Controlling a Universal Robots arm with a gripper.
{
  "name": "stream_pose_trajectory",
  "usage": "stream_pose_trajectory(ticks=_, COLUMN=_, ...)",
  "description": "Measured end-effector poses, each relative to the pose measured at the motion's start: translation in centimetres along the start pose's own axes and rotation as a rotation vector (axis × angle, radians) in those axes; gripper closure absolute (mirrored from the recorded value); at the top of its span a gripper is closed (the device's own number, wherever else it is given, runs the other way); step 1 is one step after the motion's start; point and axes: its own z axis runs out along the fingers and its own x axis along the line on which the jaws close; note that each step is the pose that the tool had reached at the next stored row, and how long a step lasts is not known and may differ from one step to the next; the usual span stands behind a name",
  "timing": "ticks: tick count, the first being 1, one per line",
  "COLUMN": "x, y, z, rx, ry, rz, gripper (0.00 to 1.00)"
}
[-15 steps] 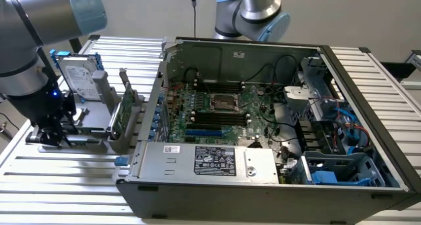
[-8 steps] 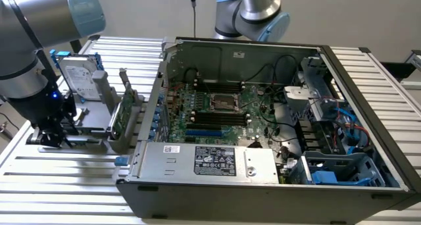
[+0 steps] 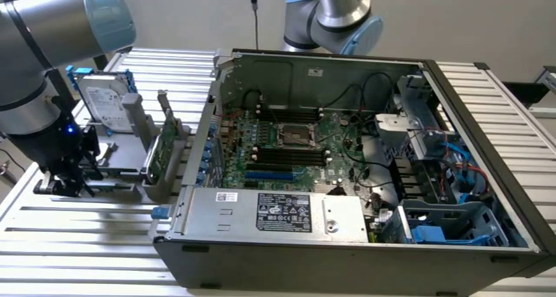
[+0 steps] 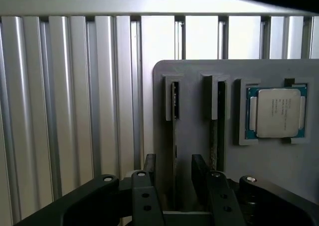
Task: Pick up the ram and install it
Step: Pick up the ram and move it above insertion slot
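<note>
The ram [image 4: 174, 136] stands on edge in a slot of the grey holder [image 4: 194, 101]; I see it as a thin green strip. My gripper [image 4: 174, 178] is open, with one black finger [image 4: 149, 168] on each side of the stick and a gap to each. In the exterior view the gripper [image 3: 69, 180] hangs low over that holder [image 3: 117, 157] at the exterior view's left, beside the open computer case [image 3: 347, 160]. The motherboard [image 3: 291, 137] in the case has long black slots [image 3: 287, 157] near the processor socket.
A square silver processor chip [image 4: 276, 111] lies in a recess of the holder, and a second slot [image 4: 215, 116] holds another thin edge. A green expansion card [image 3: 161, 147] and a hard drive [image 3: 104, 105] stand on the holder. A second arm [image 3: 334, 17] rises behind the case.
</note>
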Motion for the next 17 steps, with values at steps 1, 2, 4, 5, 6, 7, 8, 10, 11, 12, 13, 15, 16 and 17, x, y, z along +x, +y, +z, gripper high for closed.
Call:
stream_pose_trajectory(ticks=1, x=0.11, y=0.0, z=0.02, rx=0.0005, ry=-0.0058, rz=0.0, gripper=0.58)
stream_pose_trajectory(ticks=2, x=0.19, y=0.0, z=0.04, rx=0.0011, ry=-0.0124, rz=0.0, gripper=0.58)
stream_pose_trajectory(ticks=4, x=0.26, y=0.0, z=0.08, rx=0.0011, ry=-0.0254, rz=0.0, gripper=0.58)
stream_pose_trajectory(ticks=5, x=0.27, y=0.0, z=0.1, rx=0.0009, ry=-0.0305, rz=0.0, gripper=0.58)
stream_pose_trajectory(ticks=6, x=0.28, y=0.0, z=0.15, rx=0.0009, ry=-0.034, rz=0.0, gripper=0.58)
stream_pose_trajectory(ticks=7, x=0.28, y=0.0, z=0.21, rx=0.0009, ry=-0.0361, rz=0.0, gripper=0.58)
stream_pose_trajectory(ticks=8, x=0.29, y=0.0, z=0.28, rx=0.001, ry=-0.0374, rz=0.0, gripper=0.58)
stream_pose_trajectory(ticks=10, x=0.32, y=0.0, z=0.34, rx=0.0007, ry=-0.0386, rz=0.0, gripper=0.58)
stream_pose_trajectory(ticks=11, x=0.33, y=0.0, z=0.35, rx=0.0006, ry=-0.0388, rz=0.0, gripper=0.58)
stream_pose_trajectory(ticks=12, x=0.33, y=0.0, z=0.35, rx=0.0006, ry=-0.039, rz=0.0, gripper=0.58)
stream_pose_trajectory(ticks=13, x=0.33, y=0.0, z=0.36, rx=0.0007, ry=-0.0393, rz=0.0, gripper=0.6)
stream_pose_trajectory(ticks=15, x=0.35, y=0.0, z=0.36, rx=0.0006, ry=-0.0397, rz=0.0, gripper=0.66)
stream_pose_trajectory(ticks=16, x=0.36, y=0.0, z=0.36, rx=0.0005, ry=-0.04, rz=0.0, gripper=0.73)
stream_pose_trajectory(ticks=17, x=0.37, y=-0.01, z=0.37, rx=0.0004, ry=-0.0402, rz=0.0, gripper=0.79)
